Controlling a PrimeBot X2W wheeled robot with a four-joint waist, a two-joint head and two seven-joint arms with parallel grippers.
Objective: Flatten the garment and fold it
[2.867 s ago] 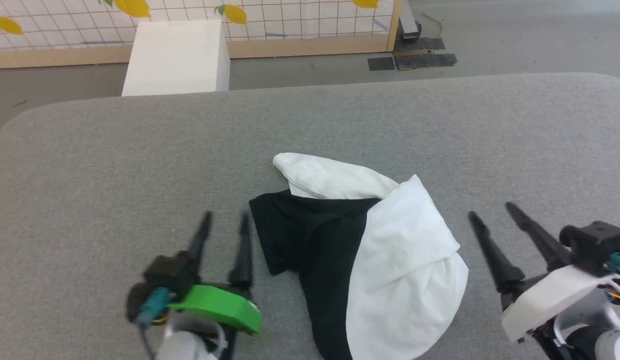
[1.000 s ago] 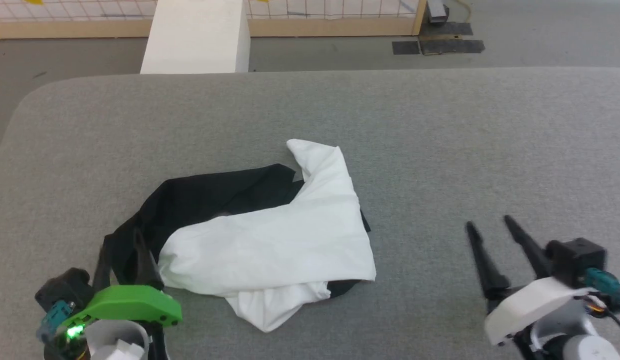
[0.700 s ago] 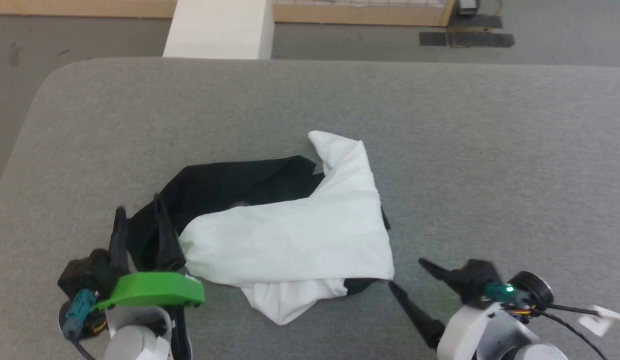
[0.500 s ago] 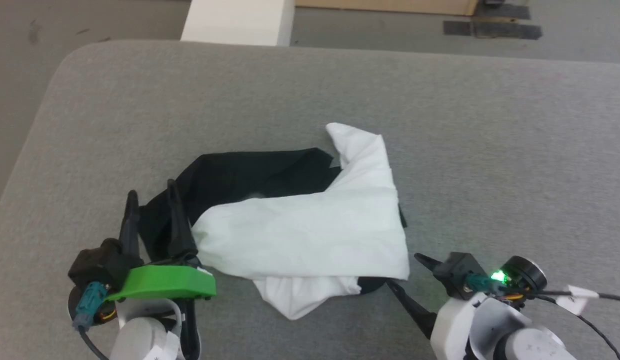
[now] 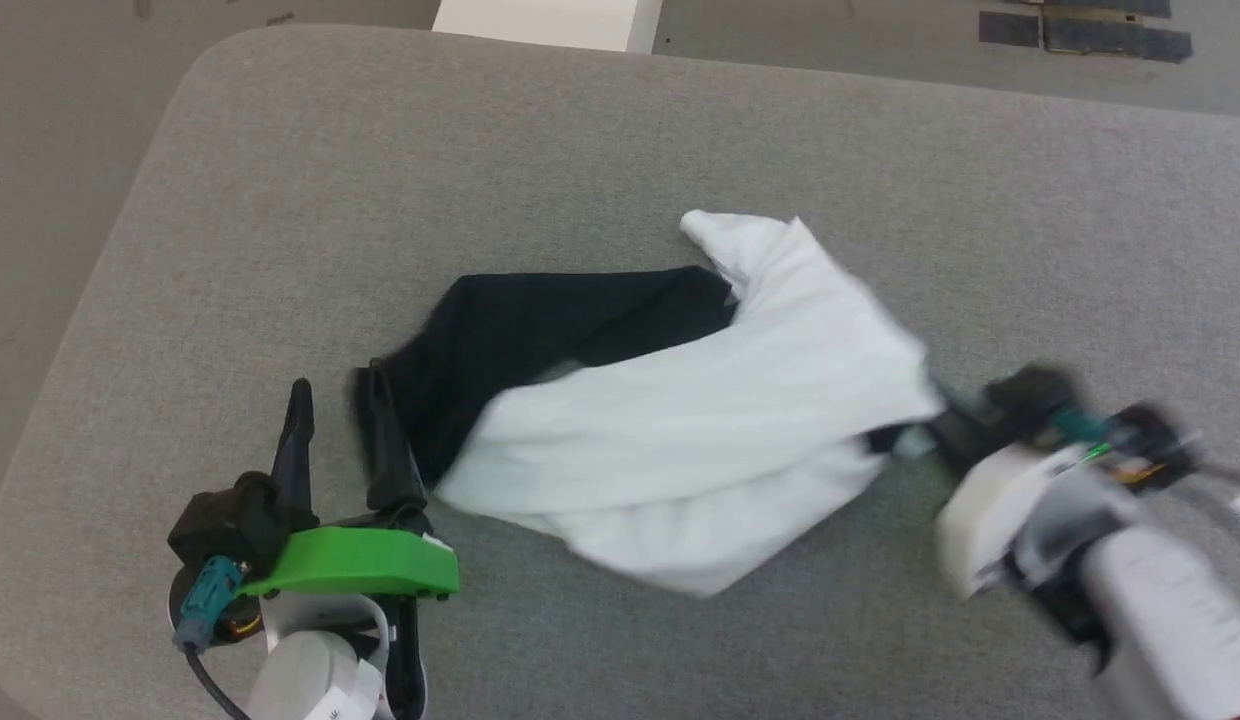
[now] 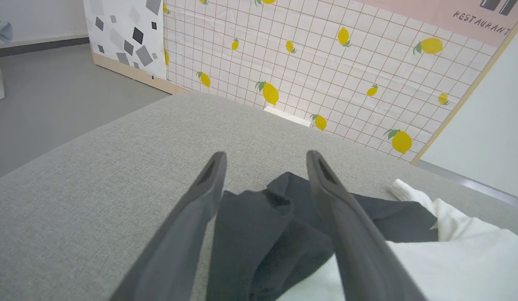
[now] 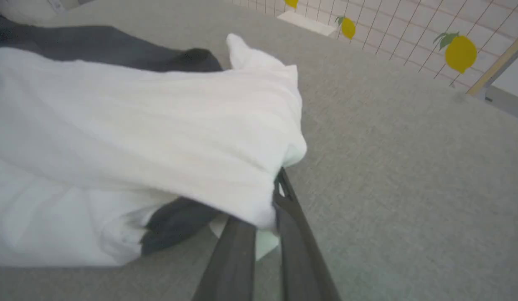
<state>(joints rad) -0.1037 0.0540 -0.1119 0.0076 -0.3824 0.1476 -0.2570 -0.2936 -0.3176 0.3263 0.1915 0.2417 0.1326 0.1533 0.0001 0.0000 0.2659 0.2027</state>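
Whereas a moment ago the right gripper stood spread just beside the garment, it is now pressed together on the white edge at the heap's right side, with cloth draped over its tips in the right wrist view. The left gripper remains spread, black sleeve cloth lying between its fingers, ungrasped. The garment sits crumpled mid-way across the grey table. Judged stage: one edge secured, flattening barely begun.

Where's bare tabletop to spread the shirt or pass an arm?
Free: the tabletop strip from the shirt to the far edge, and the strip between it and the near edge. Crowded: centre, where the shirt spans from the open left pincer to the right pincer clamping its edge.
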